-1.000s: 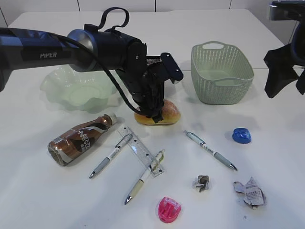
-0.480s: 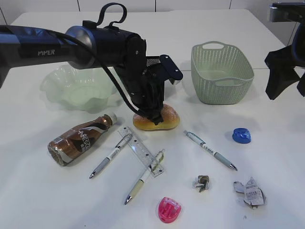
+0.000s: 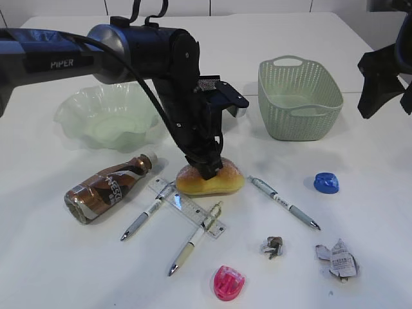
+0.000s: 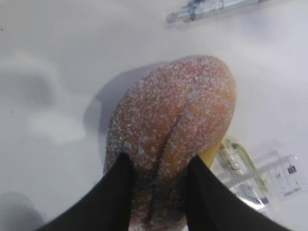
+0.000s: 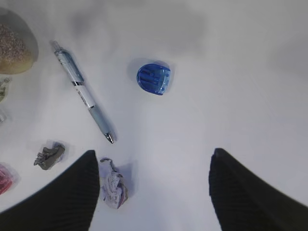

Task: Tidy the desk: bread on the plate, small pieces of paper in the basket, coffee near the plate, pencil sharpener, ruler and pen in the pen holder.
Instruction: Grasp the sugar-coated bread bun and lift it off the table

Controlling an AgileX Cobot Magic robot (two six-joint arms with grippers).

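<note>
Your left pincer point(image 4: 156, 166) is clamped on the bread point(image 3: 209, 180), which rests on the desk point(image 3: 360, 244) touching the ruler point(image 3: 190, 209) (plate point(image 3: 106, 119) well apart); your right pincer point(image 5: 151, 185) hangs with jaws apart

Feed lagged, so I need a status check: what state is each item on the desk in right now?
Bread: on the table, pinched by the left claw.
Right claw: open, empty, above the table.
Plate: empty.
Basket: upright, empty.
Coffee bottle: lying on its side, capped.
Ruler: flat, lying across two pens.
Paper scraps: crumpled, on the table.
</note>
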